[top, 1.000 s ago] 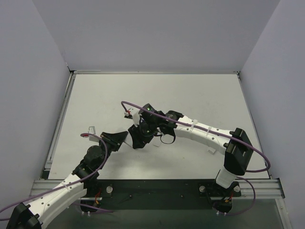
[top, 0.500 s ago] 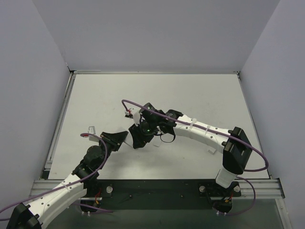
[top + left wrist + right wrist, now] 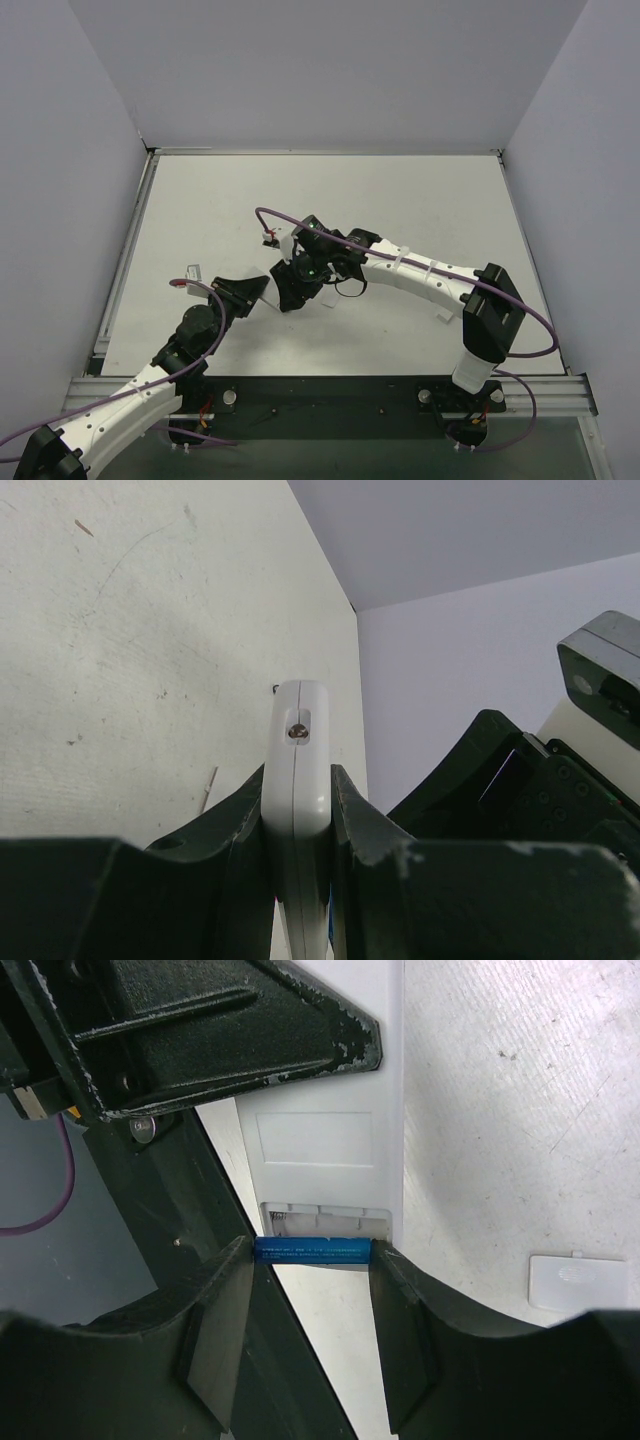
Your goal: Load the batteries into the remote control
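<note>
Pale tabletop spreads under both arms. Nearest, I see the left gripper clamped on the slim white plastic remote control. Just beyond, the right gripper pinches a small blue cylindrical battery at the remote's open compartment. A white rectangular cover lies apart.
</note>
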Motion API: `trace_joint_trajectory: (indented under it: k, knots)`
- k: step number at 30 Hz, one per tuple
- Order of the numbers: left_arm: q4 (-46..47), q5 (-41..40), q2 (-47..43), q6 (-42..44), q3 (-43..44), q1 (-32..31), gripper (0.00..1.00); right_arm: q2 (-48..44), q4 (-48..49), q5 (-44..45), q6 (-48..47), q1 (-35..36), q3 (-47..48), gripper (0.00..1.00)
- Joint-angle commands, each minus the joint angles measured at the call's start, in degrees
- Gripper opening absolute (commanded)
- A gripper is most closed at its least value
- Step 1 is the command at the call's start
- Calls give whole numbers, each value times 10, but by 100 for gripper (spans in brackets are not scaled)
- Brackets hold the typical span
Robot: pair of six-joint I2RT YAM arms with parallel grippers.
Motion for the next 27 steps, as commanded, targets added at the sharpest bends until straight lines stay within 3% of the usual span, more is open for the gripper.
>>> trace_joint_trajectory:
  k: [1, 6, 18, 27]
  knots:
    - [34, 3, -8, 5, 25, 2, 0, 1, -10, -9, -2, -4, -6, 44]
    - [33, 3, -12, 0, 24, 2, 0, -1, -10, -11, -6, -3, -7, 50]
    - [27, -5, -18, -21, 11, 1, 0, -18, -6, 2, -14, 4, -8, 50]
    - [29, 3, -18, -3, 8, 1, 0, -81, -5, 18, -49, 14, 6, 50]
